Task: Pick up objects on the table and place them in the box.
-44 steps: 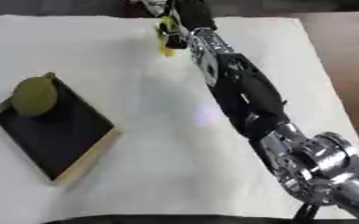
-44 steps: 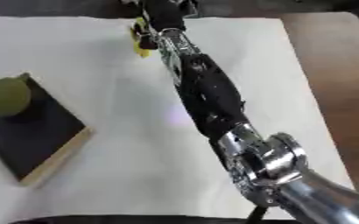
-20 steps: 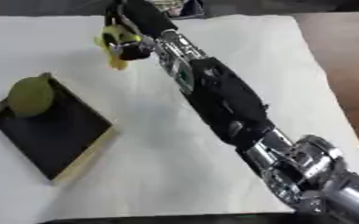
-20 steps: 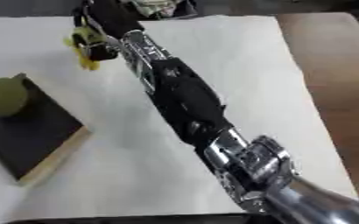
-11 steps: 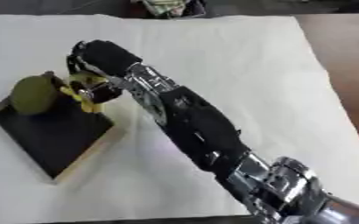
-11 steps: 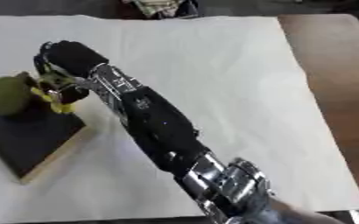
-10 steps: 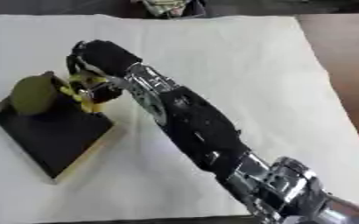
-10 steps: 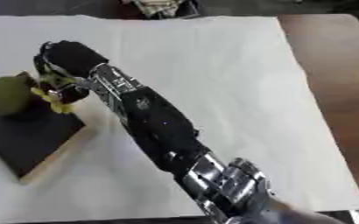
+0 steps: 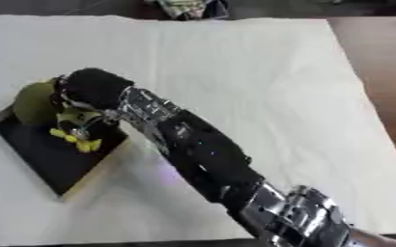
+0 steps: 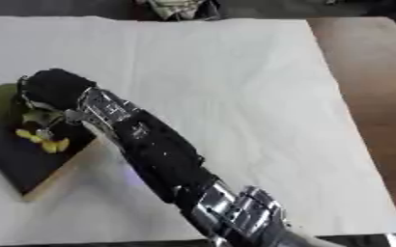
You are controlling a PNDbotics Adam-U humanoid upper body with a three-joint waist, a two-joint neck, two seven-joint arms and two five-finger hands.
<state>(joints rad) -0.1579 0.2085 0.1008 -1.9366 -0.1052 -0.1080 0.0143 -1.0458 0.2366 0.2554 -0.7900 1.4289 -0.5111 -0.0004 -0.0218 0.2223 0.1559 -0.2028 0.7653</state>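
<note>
My right hand [image 9: 91, 91] reaches across the white cloth to the black box [image 9: 45, 154] at the left, with its arm stretching back to the lower right. A small yellow object [image 9: 75, 140] hangs just under the hand's curled fingers, over the box's dark inside. An olive-green round fruit [image 9: 32, 101] lies in the far corner of the box, right beside the hand. Whether the fingers still pinch the yellow object is hard to see. My left hand does not show.
A white cloth [image 9: 252, 77] covers the table, with brown tabletop [image 9: 387, 72] showing along the right side. A cluttered object [image 9: 189, 7] sits beyond the cloth's far edge. The box has a tan rim [image 9: 87, 176].
My right hand carried the yellow object from the far edge of the cloth leftward and down to the box. It now hangs lower over the box's inside.
</note>
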